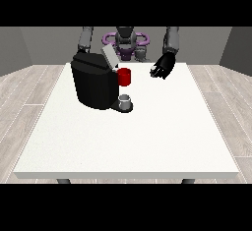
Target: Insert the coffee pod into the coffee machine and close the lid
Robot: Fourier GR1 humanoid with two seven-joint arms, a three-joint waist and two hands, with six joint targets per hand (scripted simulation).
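Note:
The black coffee machine (93, 85) stands on the left half of the white table (147, 136), and its grey lid (109, 56) is tilted up and open. A red thing at the machine (124, 76) shows at its front, to the right. Below that, a small grey thing (126, 100) rests on the machine's black base; I cannot tell whether it is the pod. The hand at the view's right (163, 67) hovers over the table's far edge, right of the machine, fingers relaxed and nothing seen in them. The arm at the view's left drops behind the machine, which hides its hand.
The robot's torso (125, 41) is behind the table's far edge. Wooden floor surrounds the table. Bare white tabletop stretches from the machine to the near edge and to the right edge.

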